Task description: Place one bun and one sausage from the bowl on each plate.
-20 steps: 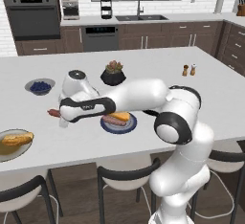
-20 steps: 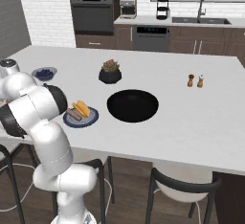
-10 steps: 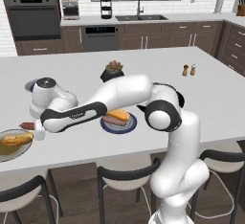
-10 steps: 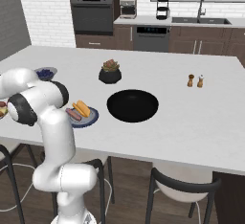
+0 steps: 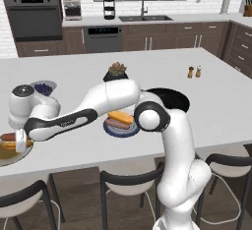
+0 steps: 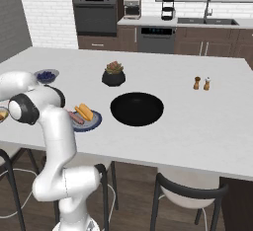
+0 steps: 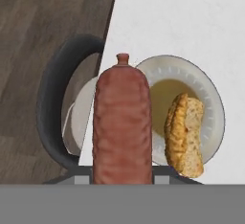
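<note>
My gripper [image 5: 19, 141] is shut on a brown sausage [image 7: 122, 122], which it holds just above the pale plate [image 7: 208, 98] at the counter's far left edge [image 5: 11, 156]. A bun [image 7: 184, 134] lies on that plate, beside the held sausage. In the middle of the counter, the blue plate [image 5: 114, 129] carries a bun and a sausage [image 6: 81, 114]. The wide black bowl [image 6: 137, 109] looks empty; in the left base view the bowl [image 5: 172, 98] is partly behind my arm.
A small bowl of berries [image 5: 43, 87], a plant pot [image 6: 113, 74] and two shakers [image 6: 201, 83] stand further back on the counter. A dark stool [image 7: 57, 108] sits below the counter edge, right under the pale plate.
My arm has swung left from near the blue plate to the pale plate at the counter's left end, carrying the sausage. The grip has not changed.
</note>
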You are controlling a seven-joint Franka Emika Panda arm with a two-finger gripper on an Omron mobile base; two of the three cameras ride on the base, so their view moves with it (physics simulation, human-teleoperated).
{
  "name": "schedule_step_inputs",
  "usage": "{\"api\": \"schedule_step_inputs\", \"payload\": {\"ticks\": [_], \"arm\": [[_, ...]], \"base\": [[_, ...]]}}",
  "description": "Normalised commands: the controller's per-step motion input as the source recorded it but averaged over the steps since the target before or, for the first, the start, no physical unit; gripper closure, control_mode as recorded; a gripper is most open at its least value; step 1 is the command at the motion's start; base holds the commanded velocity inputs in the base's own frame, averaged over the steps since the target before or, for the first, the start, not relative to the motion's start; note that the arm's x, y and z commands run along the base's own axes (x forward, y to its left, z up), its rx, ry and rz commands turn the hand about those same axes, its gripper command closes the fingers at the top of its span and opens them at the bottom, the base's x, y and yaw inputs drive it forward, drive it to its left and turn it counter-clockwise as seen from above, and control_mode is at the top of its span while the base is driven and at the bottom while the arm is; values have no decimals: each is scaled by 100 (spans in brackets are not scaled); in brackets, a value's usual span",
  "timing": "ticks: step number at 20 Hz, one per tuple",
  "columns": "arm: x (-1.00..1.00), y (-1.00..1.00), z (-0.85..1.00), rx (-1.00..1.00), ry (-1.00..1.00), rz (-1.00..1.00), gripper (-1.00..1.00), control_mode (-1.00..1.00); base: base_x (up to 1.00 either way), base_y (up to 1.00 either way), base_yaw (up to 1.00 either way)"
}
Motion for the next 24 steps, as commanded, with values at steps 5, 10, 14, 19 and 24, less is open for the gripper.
{"api": "schedule_step_inputs", "payload": {"ticks": [5, 10, 14, 19, 24], "arm": [[-14, 27, -3, 0, 0, 0, 100, -100], [-3, -1, -2, 0, -4, -1, 100, -100], [-1, -47, -26, 2, -9, -3, 100, -100], [0, -11, -17, 9, -13, 0, 100, -100], [0, 9, -9, 15, -9, 0, 100, -100]], "base": [[0, 0, 0], [0, 0, 0], [0, 0, 0], [0, 0, 0], [0, 0, 0]]}}
